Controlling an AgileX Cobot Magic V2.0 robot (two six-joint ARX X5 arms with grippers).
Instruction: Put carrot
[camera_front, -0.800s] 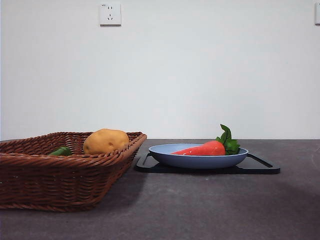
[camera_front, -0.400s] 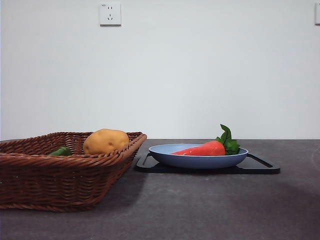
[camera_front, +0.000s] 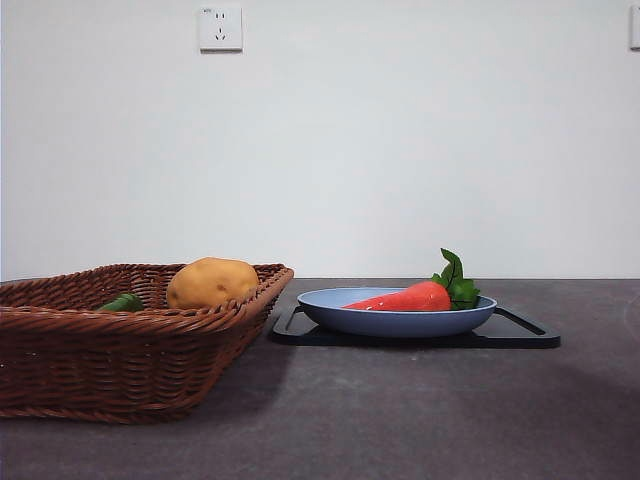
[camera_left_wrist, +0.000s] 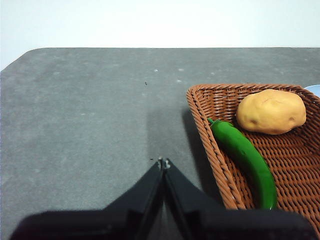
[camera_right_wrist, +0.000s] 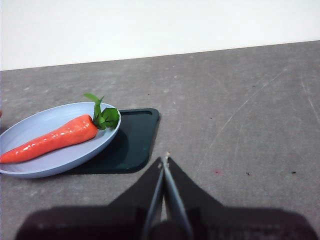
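We are logging: carrot (camera_front: 405, 298) lying on plate (camera_front: 330, 315), leaves pointing 3 o'clock; left gripper (camera_left_wrist: 163, 162) and right gripper (camera_right_wrist: 164, 160) both closed, gripping nothing.

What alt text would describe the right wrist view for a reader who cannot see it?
A carrot lies in a blue plate on a dark tray. The right pincer, shut and empty, hangs above the grey table beside them.

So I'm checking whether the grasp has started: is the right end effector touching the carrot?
Apart. The right wrist view shows the right end effector over bare table, with tray and plate rim between it and the carrot.
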